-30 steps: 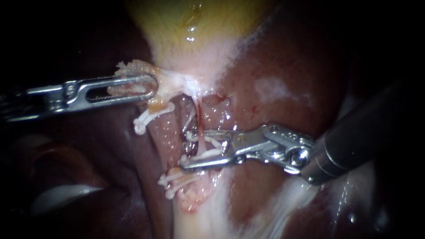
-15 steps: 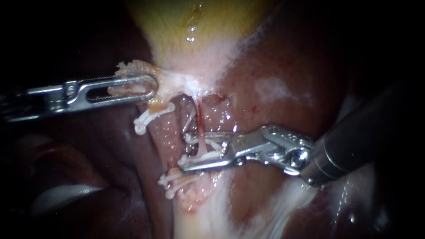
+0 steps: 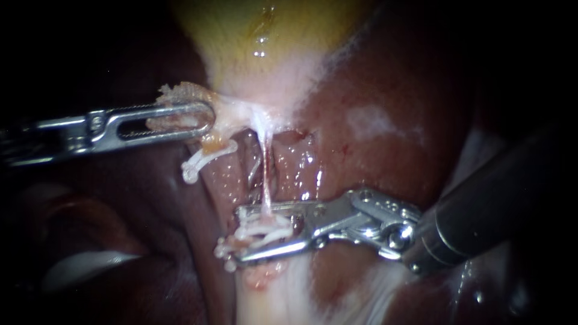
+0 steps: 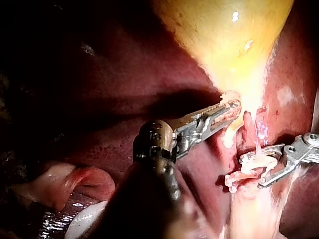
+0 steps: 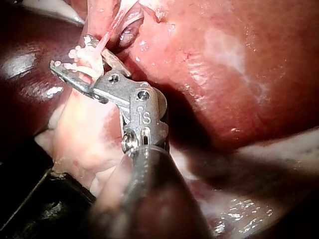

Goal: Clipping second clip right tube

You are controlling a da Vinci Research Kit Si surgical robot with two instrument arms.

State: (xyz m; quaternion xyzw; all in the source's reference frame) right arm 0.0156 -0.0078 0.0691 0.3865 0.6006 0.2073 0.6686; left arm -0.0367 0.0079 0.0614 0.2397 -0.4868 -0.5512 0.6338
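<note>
The liver [image 3: 385, 78] is the bed here, with the gallbladder [image 3: 271, 36] at its upper edge. Our left pincer [image 3: 203, 117] is clamped on the gallbladder's frayed neck. We judge that it draws the neck aside so that the right tube [image 3: 265, 168] stands taut and clear of the liver. That tube runs as a thin pale strand from the neck down into our right pincer [image 3: 241, 235]. The right pincer stands partly apart, one half on each side of the tube. Between its two halves it grips a white clip [image 3: 268, 230] that is not yet pressed flat. This clip sits just above a lower clip [image 3: 226, 251]; we cannot tell whether the two touch.
</note>
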